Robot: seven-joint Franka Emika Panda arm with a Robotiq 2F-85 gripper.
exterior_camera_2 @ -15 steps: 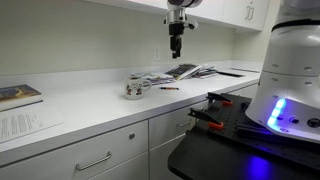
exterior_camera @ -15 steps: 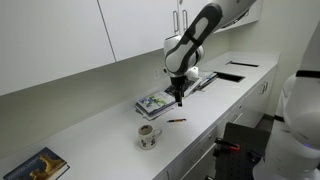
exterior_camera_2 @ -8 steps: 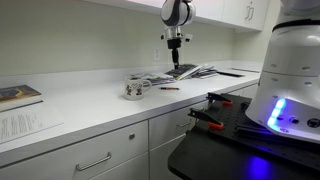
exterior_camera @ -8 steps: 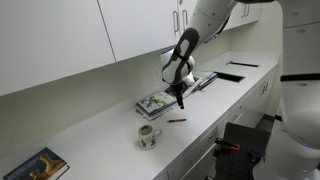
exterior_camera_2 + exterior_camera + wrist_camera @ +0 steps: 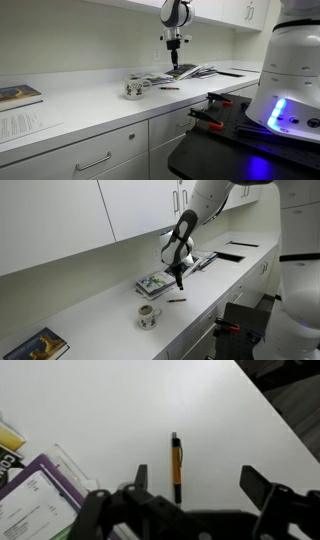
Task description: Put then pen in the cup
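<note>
Pen (image 5: 176,460) lies flat on the white surface (image 5: 90,405), apart from the cup (image 5: 148,315), w/ magazines (image 5: 40,495) off to one side. My end effector (image 5: 197,482) hangs above it, spread wide & empty. Pen looks light, stiff, thin & prob. slick, so I judge it'd roll or skid if nudged. I'd pinch mid-barrel, fingers across its length, closing gently. It sits so low I'd need to go right down to the surface.
</note>
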